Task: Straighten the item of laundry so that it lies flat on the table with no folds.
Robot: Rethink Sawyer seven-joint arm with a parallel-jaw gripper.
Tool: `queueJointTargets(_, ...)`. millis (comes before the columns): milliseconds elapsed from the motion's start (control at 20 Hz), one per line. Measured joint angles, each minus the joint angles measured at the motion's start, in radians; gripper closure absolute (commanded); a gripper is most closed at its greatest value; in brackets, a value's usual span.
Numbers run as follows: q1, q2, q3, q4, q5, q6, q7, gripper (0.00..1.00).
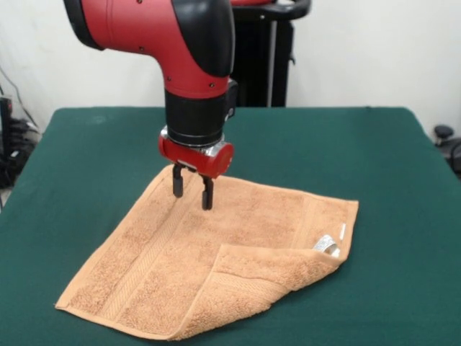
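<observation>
An orange-tan towel [216,252], the item of laundry, lies on the dark green table [360,151] near the front. Its front right corner [266,277] is folded back over the rest, and a small white label [328,245] shows at the right edge. My gripper [192,193] hangs from the red and black arm over the towel's far left part. Its two black fingers [177,184] point down, wide open, with nothing held. The tips sit at or just above the cloth.
A black stand [263,50] rises behind the table's far edge. Dark cables and gear [11,144] sit off the left side, and a dark object [446,140] sits off the right. Bare green felt surrounds the towel.
</observation>
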Motion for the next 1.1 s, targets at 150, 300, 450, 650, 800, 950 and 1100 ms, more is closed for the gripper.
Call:
queueJointTargets(150,0.0,-0.002,0.0,0.0,0.0,0.0,0.0,1.0)
queueJointTargets(300,0.0,-0.004,0.0,0.0,0.0,0.0,0.0,1.0)
queueJointTargets(450,0.0,-0.009,0.0,0.0,0.0,0.0,0.0,1.0)
queueJointTargets(650,-0.001,-0.013,0.0,0.0,0.0,0.0,0.0,1.0)
queueJointTargets(800,-0.001,-0.016,0.0,0.004,-0.003,0.0,0.0,1.0)
queueJointTargets(950,-0.001,-0.02,0.0,0.016,-0.01,0.0,0.0,1.0)
queueJointTargets(1100,-0.001,-0.027,0.0,0.042,-0.02,0.0,0.0,1.0)
